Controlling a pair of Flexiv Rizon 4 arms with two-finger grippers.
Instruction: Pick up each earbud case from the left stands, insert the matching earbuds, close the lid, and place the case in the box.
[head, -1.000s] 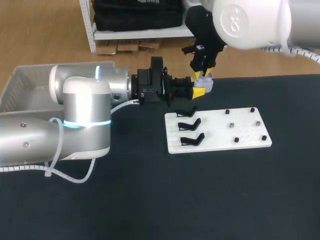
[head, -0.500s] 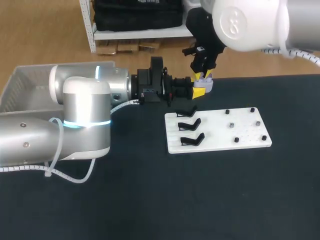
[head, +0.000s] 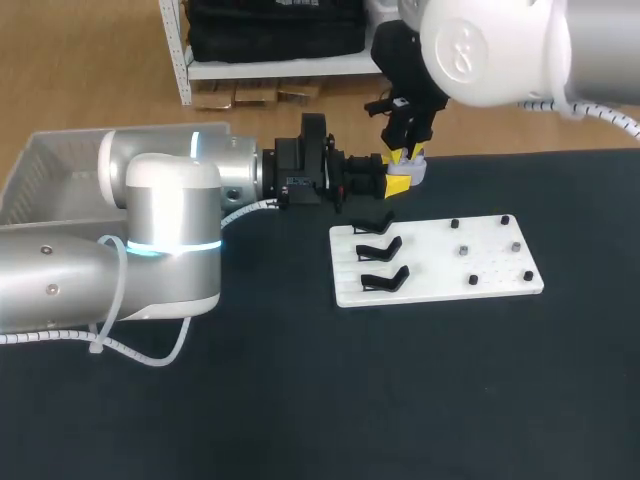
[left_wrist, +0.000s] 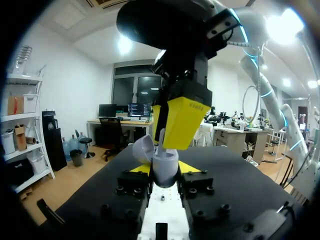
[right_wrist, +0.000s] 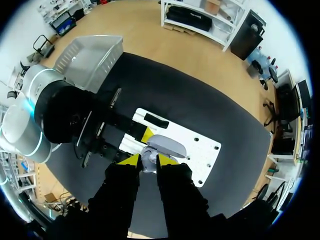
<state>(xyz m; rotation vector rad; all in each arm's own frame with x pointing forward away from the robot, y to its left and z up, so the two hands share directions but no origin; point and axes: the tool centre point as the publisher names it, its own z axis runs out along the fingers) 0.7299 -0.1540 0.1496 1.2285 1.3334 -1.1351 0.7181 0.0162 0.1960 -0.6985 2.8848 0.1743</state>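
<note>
In the head view, your left arm (head: 150, 240) lies in across the black table (head: 400, 400), and its claw (head: 397, 183) is clamped on the lavender earbud case (head: 414, 170), held just beyond the far edge of the white board (head: 430, 270). Your right arm comes in from the far right corner, and its claw (head: 405, 153) hangs directly over the case. That claw is nearly together. Three black stands (head: 378, 248) sit in a column on the board's left part, with small dark pegs scattered on its right part. The grey box (head: 40, 165) rests at the table's far left, well apart from the case.

In the left wrist view, you see the left claw (left_wrist: 165, 170) with a yellow tip pressed to each side of the earbud case (left_wrist: 165, 164). The case stands upright, and its lid (left_wrist: 141, 149) is swung open and tilted to one side. The right claw (left_wrist: 170, 142) comes down from above, right at the case's open mouth. It grips something there.

In the right wrist view, you look straight down past the right claw (right_wrist: 148, 160) onto the open earbud case (right_wrist: 148, 155), which sits just under it with the lid (right_wrist: 167, 146) lying open beside it. The white board (right_wrist: 195, 150) shows beneath and beyond the case. The left arm (right_wrist: 50, 110) reaches in from the side, and the box (right_wrist: 90, 60) lies beyond that arm.
</note>
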